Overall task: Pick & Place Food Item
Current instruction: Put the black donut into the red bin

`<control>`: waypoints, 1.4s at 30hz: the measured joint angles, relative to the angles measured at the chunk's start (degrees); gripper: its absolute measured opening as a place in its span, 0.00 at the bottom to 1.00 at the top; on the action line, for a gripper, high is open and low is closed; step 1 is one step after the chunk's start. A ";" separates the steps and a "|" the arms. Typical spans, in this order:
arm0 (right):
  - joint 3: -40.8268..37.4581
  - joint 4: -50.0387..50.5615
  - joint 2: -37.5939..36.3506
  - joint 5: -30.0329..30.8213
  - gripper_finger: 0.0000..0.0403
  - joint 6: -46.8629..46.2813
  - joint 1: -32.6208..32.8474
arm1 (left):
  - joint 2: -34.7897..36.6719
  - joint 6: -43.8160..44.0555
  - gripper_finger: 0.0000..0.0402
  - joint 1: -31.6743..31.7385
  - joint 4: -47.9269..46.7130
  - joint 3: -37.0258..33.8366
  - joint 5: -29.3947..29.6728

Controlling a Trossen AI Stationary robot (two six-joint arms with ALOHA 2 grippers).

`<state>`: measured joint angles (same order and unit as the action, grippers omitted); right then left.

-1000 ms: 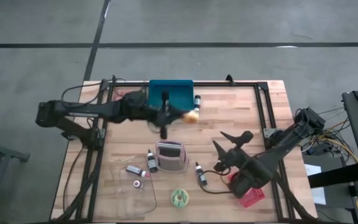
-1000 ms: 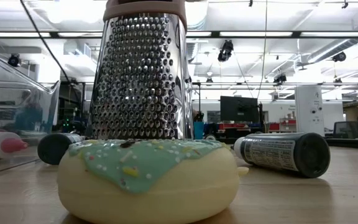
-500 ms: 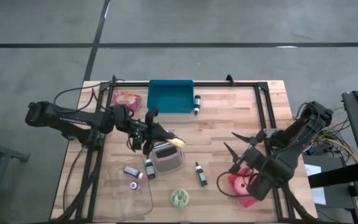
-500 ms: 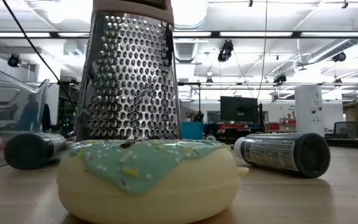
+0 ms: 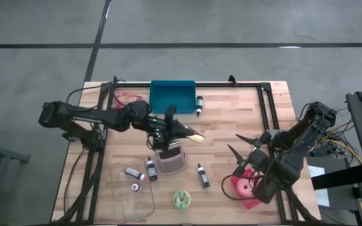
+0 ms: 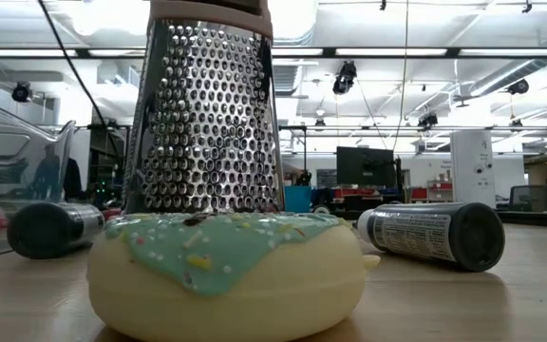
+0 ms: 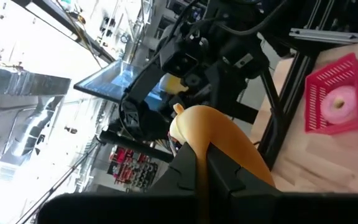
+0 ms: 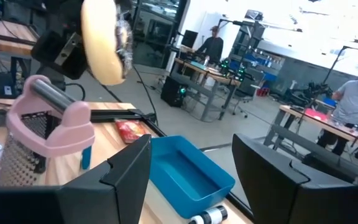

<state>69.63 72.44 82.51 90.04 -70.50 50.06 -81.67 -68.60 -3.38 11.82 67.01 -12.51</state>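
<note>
My left gripper (image 5: 180,130) is shut on a pale yellow food item (image 5: 195,136) over the table's middle, just above the pink-handled metal grater (image 5: 170,160). The item also shows in the left wrist view (image 7: 219,134) and the right wrist view (image 8: 104,40). A blue bin (image 5: 173,97) stands at the far edge. My right gripper (image 5: 251,150) is open and empty, above a red basket (image 5: 250,191) that holds a pink donut (image 7: 339,102). My left gripper pinches the yellow food item's near end (image 7: 211,144) between its two fingers. The rest of the item sticks out past the fingertips toward the table's right. It is lifted clear, above the grater.
A green-frosted donut (image 6: 226,266) lies near the front edge. Small dark bottles lie beside the grater (image 5: 150,169), (image 5: 202,176) and by the bin (image 5: 199,103). A clear container (image 5: 134,188) stands at the near left, a red packet (image 5: 127,97) at the far left.
My left gripper has carried the yellow item from beside the blue bin toward the near edge, first a little left to above the grater, then right to over its right side. The grater and the bottle beside it have shifted a little. My right gripper has moved toward the right edge.
</note>
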 joint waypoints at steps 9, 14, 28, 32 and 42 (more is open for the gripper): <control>0.14 -1.44 0.01 0.00 0.54 0.86 4.04 | -12.99 0.01 0.01 0.04 -4.65 12.93 -2.13; 0.17 -1.65 0.01 -0.02 0.54 0.56 8.01 | -18.13 -0.10 0.01 0.00 -5.36 17.95 -2.14; -1.90 -4.34 -0.01 -0.05 0.54 -9.97 14.85 | -23.38 -7.25 0.01 -2.15 6.99 22.66 -0.61; -6.13 -4.20 -0.01 -0.11 0.54 -16.69 14.45 | -23.38 -10.17 0.01 -3.84 4.68 22.04 -0.56; -13.03 -6.64 -0.97 0.09 0.54 -14.78 14.37 | -23.54 -26.75 0.01 -9.77 3.88 13.87 15.41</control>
<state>56.60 65.79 81.54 90.13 -85.28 64.42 -105.21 -95.35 -13.14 15.70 80.88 2.89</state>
